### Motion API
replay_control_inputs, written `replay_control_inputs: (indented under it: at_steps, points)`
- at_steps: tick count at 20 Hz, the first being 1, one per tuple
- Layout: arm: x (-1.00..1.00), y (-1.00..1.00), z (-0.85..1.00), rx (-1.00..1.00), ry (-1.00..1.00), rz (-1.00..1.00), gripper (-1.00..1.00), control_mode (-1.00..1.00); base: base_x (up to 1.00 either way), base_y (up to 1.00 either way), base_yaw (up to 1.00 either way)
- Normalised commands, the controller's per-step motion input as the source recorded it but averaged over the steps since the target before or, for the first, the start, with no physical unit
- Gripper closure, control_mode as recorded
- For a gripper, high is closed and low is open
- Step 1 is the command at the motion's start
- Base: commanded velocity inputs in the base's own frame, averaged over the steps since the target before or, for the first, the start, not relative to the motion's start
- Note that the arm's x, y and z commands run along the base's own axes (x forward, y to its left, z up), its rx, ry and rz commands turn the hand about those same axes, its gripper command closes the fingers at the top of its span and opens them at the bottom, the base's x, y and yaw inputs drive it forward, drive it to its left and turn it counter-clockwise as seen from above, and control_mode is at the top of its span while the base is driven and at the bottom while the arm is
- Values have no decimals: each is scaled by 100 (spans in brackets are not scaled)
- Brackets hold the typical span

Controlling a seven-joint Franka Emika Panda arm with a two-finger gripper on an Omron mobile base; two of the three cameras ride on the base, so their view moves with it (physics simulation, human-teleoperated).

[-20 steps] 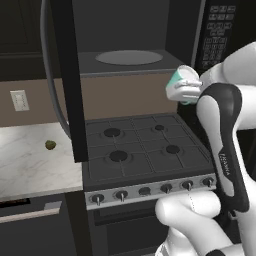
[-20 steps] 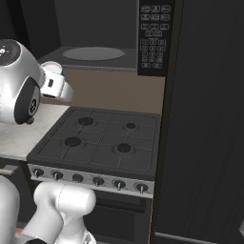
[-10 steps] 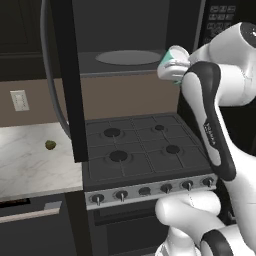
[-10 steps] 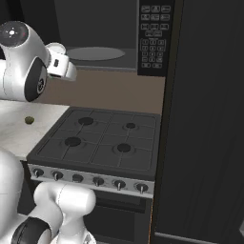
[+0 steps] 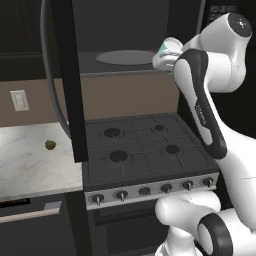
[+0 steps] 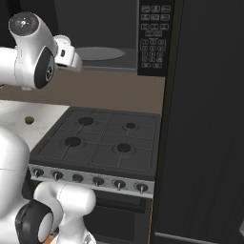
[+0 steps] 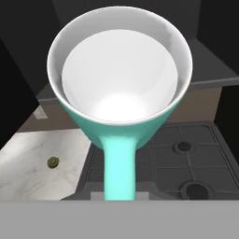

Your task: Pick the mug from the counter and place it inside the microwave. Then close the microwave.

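One gripper [image 5: 162, 56], clamped on the mug [image 7: 121, 79], holds it tilted at the microwave [image 5: 125, 57] opening, evidently ready for insertion.

I see flat, even rendered light with soft shadows. The microwave [image 5: 125, 35] cavity and cabinets sit very dim, detail lost in black. The marble worktop [image 5: 30, 160] reads bright. The mug [image 7: 121, 84] interior shows a soft white glare. Everything looks slightly soft, coarse.
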Motion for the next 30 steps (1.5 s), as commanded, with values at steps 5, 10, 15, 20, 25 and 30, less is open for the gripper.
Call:
replay_control_inputs:
  at_steps: [5,10,15,20,25,30]
  points:
    - [32,0,7,-7,5,0,100,-100,0,0,0]
    - [31,0,10,-14,12,0,100,-100,0,0,0]
    - [34,0,8,-9,9,0,100,-100,0,0,0]
    - [29,0,2,-1,3,1,100,-100,0,0,0]
    - [33,0,-12,0,0,1,100,-100,0,0,0]
    - [37,7,-15,0,-3,0,100,-100,0,0,0]
